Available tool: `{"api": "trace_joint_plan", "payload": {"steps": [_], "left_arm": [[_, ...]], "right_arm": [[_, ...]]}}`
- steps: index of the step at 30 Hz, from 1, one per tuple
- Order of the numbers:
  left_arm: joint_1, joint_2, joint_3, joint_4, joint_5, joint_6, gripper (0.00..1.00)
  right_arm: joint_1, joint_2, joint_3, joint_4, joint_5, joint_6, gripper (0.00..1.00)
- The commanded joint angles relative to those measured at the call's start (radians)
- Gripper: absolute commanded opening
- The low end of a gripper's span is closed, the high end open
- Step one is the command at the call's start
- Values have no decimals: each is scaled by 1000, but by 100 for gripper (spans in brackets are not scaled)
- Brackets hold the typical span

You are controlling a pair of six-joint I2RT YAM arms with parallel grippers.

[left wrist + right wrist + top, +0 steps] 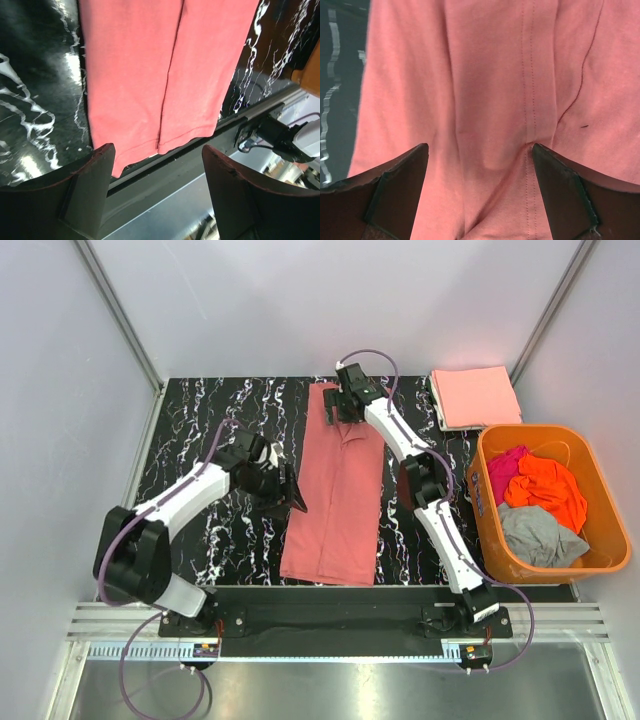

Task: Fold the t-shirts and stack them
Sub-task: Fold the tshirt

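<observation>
A salmon-pink t-shirt (pixel 337 490) lies as a long narrow strip down the middle of the black marbled table (pixel 190 440). My left gripper (pixel 291 496) hovers open at the strip's left edge, about halfway along. In the left wrist view the left gripper (pixel 157 149) holds nothing, and the shirt's near hem (pixel 165 135) shows beyond its fingers. My right gripper (pixel 336 412) is at the strip's far end. It is open (pixel 480 147) with its fingertips down on the puckered pink cloth (pixel 490 100). A folded peach-pink t-shirt (pixel 475 397) lies at the back right.
A rigid orange basket (pixel 487 515) stands at the right edge of the table. It holds crumpled magenta (pixel 507 468), bright orange (pixel 548 490) and grey (pixel 540 535) t-shirts. Metal frame posts rise at the back corners, and a rail (pixel 340 625) runs along the near edge.
</observation>
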Motion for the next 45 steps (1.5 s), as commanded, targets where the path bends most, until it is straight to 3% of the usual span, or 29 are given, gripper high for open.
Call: {"api": "trace_joint_plan", "payload": {"steps": [1, 8, 13, 16, 24, 30, 35, 39, 41, 43, 45], "left_arm": [[-15, 71, 25, 92, 110, 2, 75], [-136, 238, 97, 155, 72, -95, 75], [-191, 324, 77, 173, -14, -161, 75], [-210, 372, 67, 208, -26, -198, 75], [-280, 482, 149, 284, 56, -254, 74], [-297, 305, 131, 204, -49, -248, 74], [-297, 95, -22, 121, -85, -204, 72], [-296, -109, -126, 69, -123, -184, 70], [-291, -169, -189, 66, -147, -169, 69], [-271, -173, -243, 67, -154, -137, 66], [-245, -156, -287, 92, -140, -109, 59]], "right_arm": [[11, -34, 66, 75, -89, -38, 91], [8, -352, -83, 24, -74, 18, 99], [8, -549, -224, -178, -72, 102, 100], [7, -724, -504, -204, -86, 126, 100], [-22, -1152, -1018, -157, -111, 200, 100], [-50, -1331, -1374, -80, -210, 252, 97], [-50, -1419, -1617, -19, -344, 277, 93], [-52, -1500, -1790, 40, -419, 341, 84], [-52, -1537, -1891, 84, -474, 389, 74], [-52, -1567, -1985, 116, -517, 427, 60], [-52, -1588, -2039, 184, -545, 484, 59]]}}
